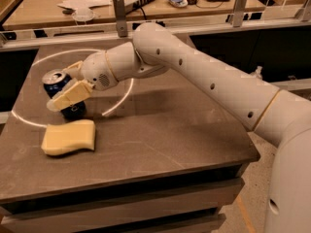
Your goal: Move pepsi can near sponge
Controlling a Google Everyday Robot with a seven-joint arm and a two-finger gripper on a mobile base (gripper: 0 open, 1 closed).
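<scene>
Work surface: a dark grey table (pixel 170 130) with a pale ring marking (pixel 121 97) on its top. A cluttered bench (pixel 43 11) carrying papers and cables runs behind it.

The white arm (pixel 204 81) reaches in from the right and crosses the table to its rear left area. The gripper (pixel 60 87) sits at the end of the arm, inside the ring marking.

Gripper condition: its pale yellow fingers (pixel 72 94) are open around the pepsi can (pixel 53 78), one on the near side and one on the far side. The can is tilted, with its silver top leaning left of its base. Whether the base touches the table cannot be determined.

The sponge (pixel 68 137) lies flat on the table just in front of the gripper, on the camera side, near the can but not touching it.
</scene>
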